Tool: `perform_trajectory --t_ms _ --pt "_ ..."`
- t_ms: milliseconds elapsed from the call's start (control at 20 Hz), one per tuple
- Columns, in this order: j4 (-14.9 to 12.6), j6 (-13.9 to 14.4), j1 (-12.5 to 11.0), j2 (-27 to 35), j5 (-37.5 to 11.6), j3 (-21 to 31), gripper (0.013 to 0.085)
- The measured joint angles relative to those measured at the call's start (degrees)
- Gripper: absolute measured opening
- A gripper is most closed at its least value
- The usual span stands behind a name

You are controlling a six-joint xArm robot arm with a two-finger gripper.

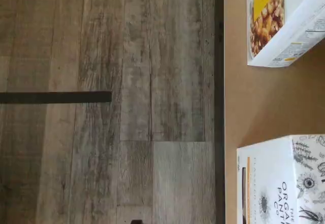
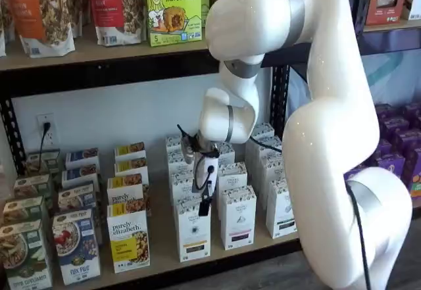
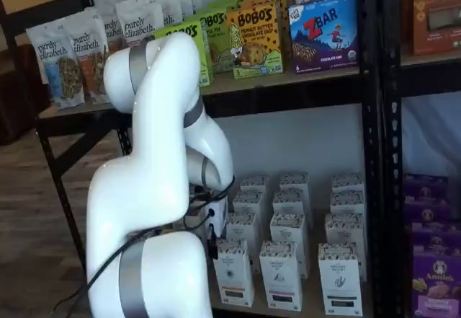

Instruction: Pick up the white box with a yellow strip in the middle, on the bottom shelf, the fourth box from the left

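Observation:
The white box (image 2: 193,229) (image 3: 234,272) stands at the front of its row on the bottom shelf (image 2: 161,254), right of a purely elizabeth box (image 2: 129,240). In a shelf view it shows beside the arm. The wrist view shows its speckled top and a yellowish strip (image 1: 277,181) on its front. My gripper (image 2: 205,204) is in front of the white box. Its black fingers show as one dark piece with no plain gap. In a shelf view the gripper (image 3: 211,243) is partly hidden by the arm.
More white cartons (image 2: 238,217) stand in rows right of and behind the target. Cereal boxes (image 2: 76,245) fill the shelf's left end. The black front rail (image 1: 219,102) borders the wood floor (image 1: 127,82). The upper shelf (image 2: 99,53) carries bags and Bobo's boxes.

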Motion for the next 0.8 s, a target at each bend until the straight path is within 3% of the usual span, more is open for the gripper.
perform_trajectory --t_ms 100,300,800 --pt "2.24 -2.13 -0.05 0.42 -0.09 -0.22 0.085" --pt "3.79 -3.81 -0.26 1.16 -0.43 -0.56 0.085" --pt "12.5 -11.51 0.46 3.88 -5.72 -1.62 0.085"
